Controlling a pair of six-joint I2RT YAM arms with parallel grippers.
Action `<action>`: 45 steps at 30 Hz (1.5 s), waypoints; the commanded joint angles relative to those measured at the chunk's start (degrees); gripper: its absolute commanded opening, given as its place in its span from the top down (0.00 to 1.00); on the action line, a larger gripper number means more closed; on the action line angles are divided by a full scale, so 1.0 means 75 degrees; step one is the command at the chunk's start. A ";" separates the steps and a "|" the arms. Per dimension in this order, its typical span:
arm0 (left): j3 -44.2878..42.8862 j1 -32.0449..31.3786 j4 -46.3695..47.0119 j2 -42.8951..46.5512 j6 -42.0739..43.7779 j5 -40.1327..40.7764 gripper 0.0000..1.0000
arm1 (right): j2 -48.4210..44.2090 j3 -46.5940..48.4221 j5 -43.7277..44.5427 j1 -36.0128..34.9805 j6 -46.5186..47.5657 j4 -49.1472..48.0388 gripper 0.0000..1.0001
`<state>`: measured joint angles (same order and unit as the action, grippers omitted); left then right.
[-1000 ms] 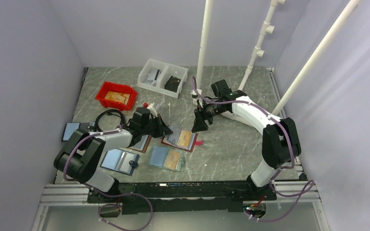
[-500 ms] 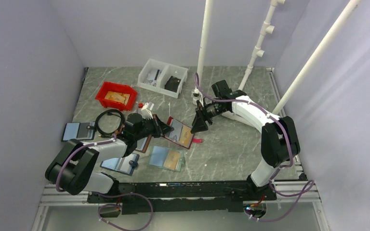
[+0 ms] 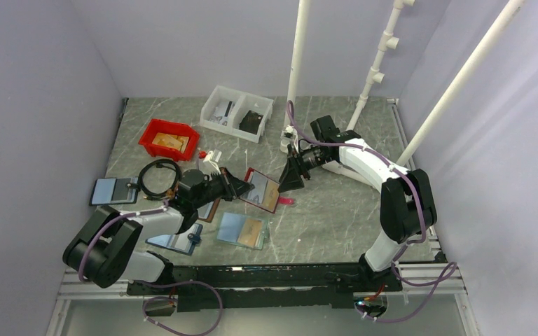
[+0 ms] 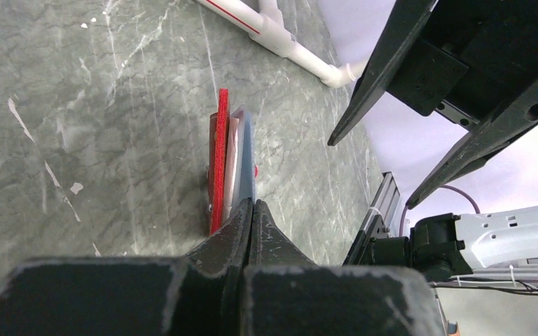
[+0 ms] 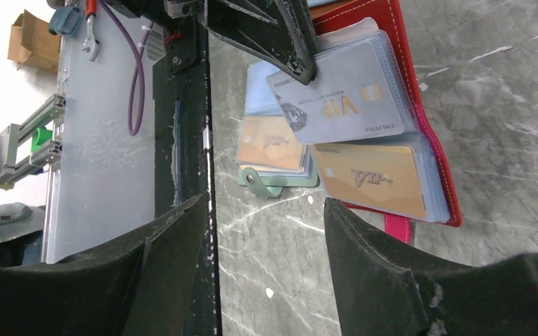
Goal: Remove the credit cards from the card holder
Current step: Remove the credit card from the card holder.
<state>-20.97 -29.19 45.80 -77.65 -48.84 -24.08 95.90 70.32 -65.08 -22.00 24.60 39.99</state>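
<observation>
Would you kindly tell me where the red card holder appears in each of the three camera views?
Top external: card holder at the centre of the table, just right of the left gripper.
Left wrist: card holder mid-picture, edge-on, its red side leftmost, above the jaws.
Right wrist: card holder upper right, open, grey VIP card above tan VIP card.
Shared landmark: the left gripper, jaws shut on the grey VIP card's corner.

Left arm (image 3: 150,218), right arm (image 3: 364,162): white links, black joints, purple cables (image 5: 136,77) down to the black base rail (image 3: 266,276). Left gripper (image 4: 252,206), right gripper (image 5: 266,203): matte black tapered wedges.
</observation>
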 commanded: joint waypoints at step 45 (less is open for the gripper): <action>0.0302 -0.0945 0.1710 0.0334 0.0008 0.1380 1.00 | -0.0353 -0.0025 -0.1156 0.0436 -0.0324 -0.0313 0.36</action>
<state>-18.85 -35.90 52.90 -76.64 -48.86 -14.61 95.88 70.32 -71.05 -19.16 22.20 39.57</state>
